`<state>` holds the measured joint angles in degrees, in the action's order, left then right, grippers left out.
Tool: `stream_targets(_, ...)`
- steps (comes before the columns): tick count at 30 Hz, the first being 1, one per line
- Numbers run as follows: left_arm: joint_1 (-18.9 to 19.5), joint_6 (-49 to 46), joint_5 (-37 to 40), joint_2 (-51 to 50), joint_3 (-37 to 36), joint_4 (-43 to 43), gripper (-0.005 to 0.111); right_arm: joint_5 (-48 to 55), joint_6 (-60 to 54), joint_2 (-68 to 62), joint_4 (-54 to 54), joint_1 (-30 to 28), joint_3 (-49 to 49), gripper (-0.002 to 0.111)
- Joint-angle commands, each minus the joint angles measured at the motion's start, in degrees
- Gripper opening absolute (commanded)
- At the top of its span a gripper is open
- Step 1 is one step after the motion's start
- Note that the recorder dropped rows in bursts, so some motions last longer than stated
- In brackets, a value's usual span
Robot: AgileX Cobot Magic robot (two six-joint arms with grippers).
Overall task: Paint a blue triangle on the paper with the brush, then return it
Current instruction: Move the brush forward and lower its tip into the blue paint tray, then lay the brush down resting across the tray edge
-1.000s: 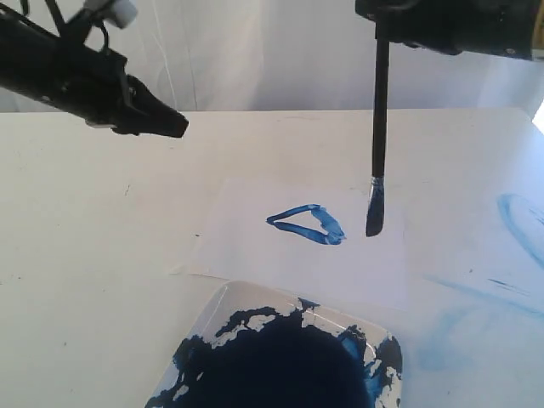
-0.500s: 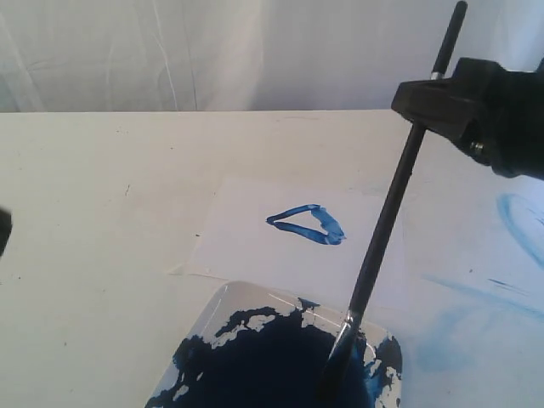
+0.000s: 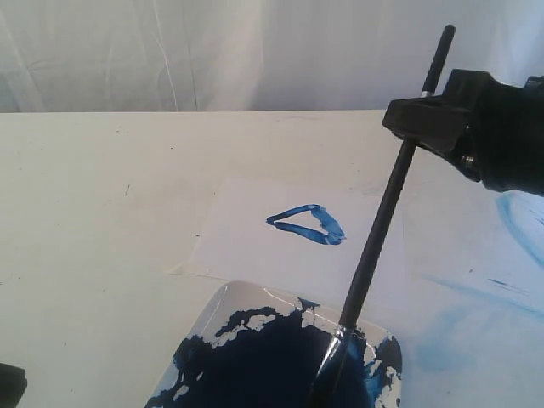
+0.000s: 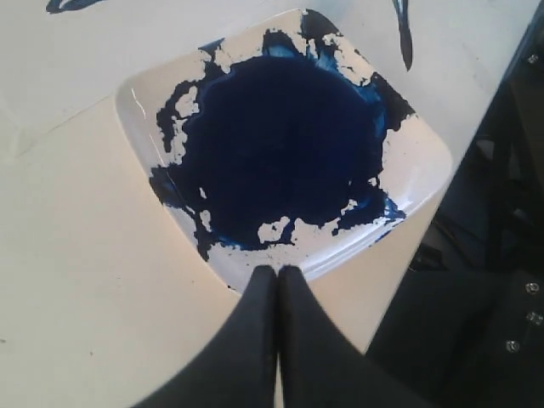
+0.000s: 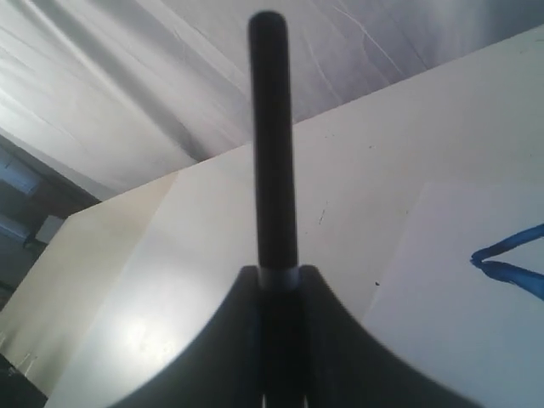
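Observation:
My right gripper (image 3: 418, 119) is shut on the black brush (image 3: 378, 238), gripping it near the top of the handle. The brush slants down to the left, and its bristle tip (image 3: 330, 370) hangs in the air, clear of the dark blue paint of the white tray (image 3: 223, 308). In the right wrist view the handle (image 5: 272, 144) sticks up between the shut fingers of that gripper (image 5: 278, 276). The blue triangle (image 3: 306, 223) lies on the white paper (image 3: 246, 242), beyond the tray. My left gripper (image 4: 278, 270) is shut on nothing, hovering at the tray's near rim (image 4: 144, 93).
Pale blue smears (image 3: 518, 221) mark the cream table to the right of the paper. A white curtain (image 3: 212, 51) hangs behind the table. A dark bit of the left arm (image 3: 8, 384) shows at the bottom left corner. The table's near edge (image 4: 408, 255) runs beside the tray.
The right gripper swung the brush from upright beside the triangle down to a slant in the air, clear of the tray's paint, then nudged it slightly left. The left arm moved from the upper left to the bottom left corner.

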<state>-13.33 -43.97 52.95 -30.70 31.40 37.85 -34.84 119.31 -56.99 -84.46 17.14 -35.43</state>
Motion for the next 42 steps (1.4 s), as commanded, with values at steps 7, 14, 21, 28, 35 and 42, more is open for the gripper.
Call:
stream_targets(7, 0.1, 0.3, -4.2, 0.5, -2.2, 0.9, 0.0, 0.3, 1.2, -10.7, 8.7, -0.1, 0.2, 0.0)
stream_targets(14, 0.1, 0.3, -4.1, 0.5, -2.2, 0.9, 0.0, -3.1, 1.2, -20.0, 10.5, -0.1, 0.2, 0.0)
stream_targets(21, 0.1, 0.3, -4.1, 0.5, -2.2, 0.9, 0.0, -3.7, 1.2, -26.4, 13.2, -0.1, 0.2, 0.0)
stream_targets(28, 0.1, 0.5, -4.1, 0.6, -2.2, 1.0, 0.0, -2.5, 0.9, -30.7, 13.2, -0.1, 0.1, 0.0)
stream_targets(35, 0.1, 0.5, -4.1, 0.6, -2.2, 1.0, 0.0, -2.5, 0.3, -34.5, 13.2, -0.1, 0.1, 0.0)
stream_targets(42, 0.1, 0.5, -4.1, 0.6, -2.2, 1.0, 0.0, -0.5, -0.9, -37.8, 13.2, -0.1, 0.1, 0.0)
